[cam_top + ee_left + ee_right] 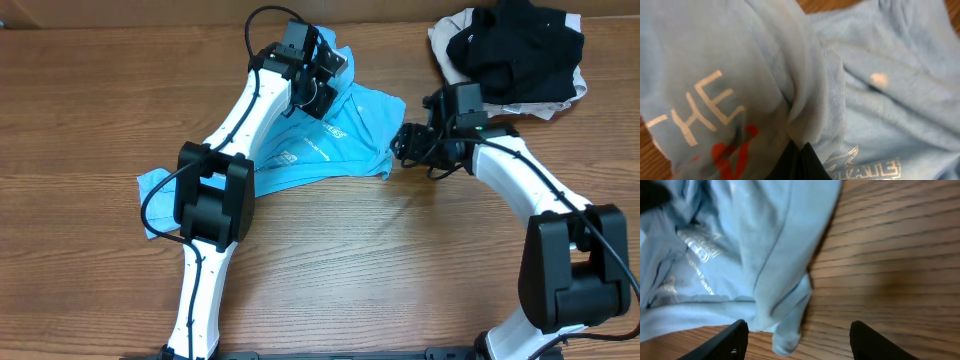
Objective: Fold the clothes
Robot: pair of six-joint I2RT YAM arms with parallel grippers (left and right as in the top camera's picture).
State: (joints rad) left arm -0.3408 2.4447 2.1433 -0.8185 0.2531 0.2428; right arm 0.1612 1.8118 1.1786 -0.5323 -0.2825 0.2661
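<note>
One sky-blue T-shirt [340, 140] lies crumpled mid-bench, the right gripper [407, 143] gaping empty at its right hem, the left gripper [325, 75] seemingly clamped on its far fold; one black garment [515, 50] tops one cream garment [445, 40] in the far-right corner.

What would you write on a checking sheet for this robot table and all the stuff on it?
Surface: wooden table, brown grain, no spills seen.
Job's things: blue T-shirt, crumpled and not yet folded, lying between the two arms.
Clutter: black garment heaped on a cream garment at the far right of the table.
Grippers: left gripper shut on a bunch of the blue T-shirt; right gripper open at the shirt's right edge, holding nothing.
Cables: black cable looping beside the left arm; another arcs over its wrist.
Surroundings: nothing seen.
</note>
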